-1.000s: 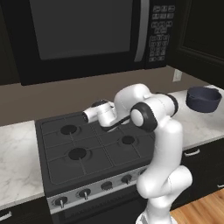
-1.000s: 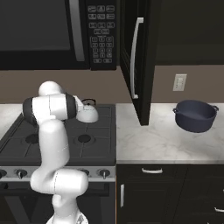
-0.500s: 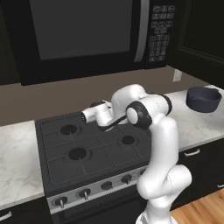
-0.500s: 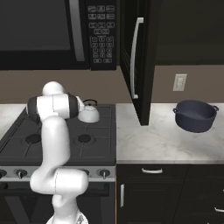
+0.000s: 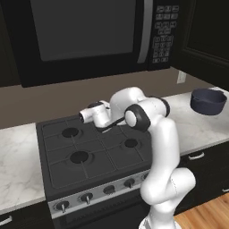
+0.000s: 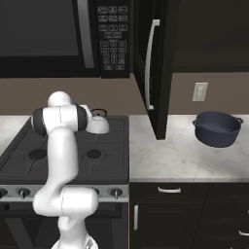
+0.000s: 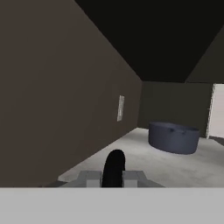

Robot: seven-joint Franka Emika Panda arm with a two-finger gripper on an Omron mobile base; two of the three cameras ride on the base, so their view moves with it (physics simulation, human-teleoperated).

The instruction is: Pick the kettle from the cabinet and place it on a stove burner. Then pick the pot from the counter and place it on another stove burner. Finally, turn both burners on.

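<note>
The small white-silver kettle [image 6: 97, 126] sits low over the rear right of the black stove [image 6: 63, 160]; whether it touches the grate I cannot tell. My gripper [image 7: 113, 177] is shut on its black arched handle [image 7: 113, 166], which rises between the fingertips. In the left base view my hand [image 5: 96, 114] hangs above the stove's rear middle. The dark blue-grey pot [image 6: 217, 128] [image 5: 208, 101] [image 7: 173, 138] stands on the marbled counter [image 6: 185, 163] to the right. The dark cabinet door [image 6: 156, 68] stands open beside the stove. Bare burners [image 5: 79, 156] [image 5: 130, 143] lie at the front.
A black microwave [image 5: 85, 36] hangs low over the stove. Black knobs [image 5: 85, 197] line the stove's front. A wall outlet [image 6: 200, 91] sits behind the pot. The open cabinet door juts out over the counter between stove and pot.
The arm's elbow has swung a little to the left and the hand has drifted left with it. The kettle has moved slightly back over the rear right burner. The pot has not moved.
</note>
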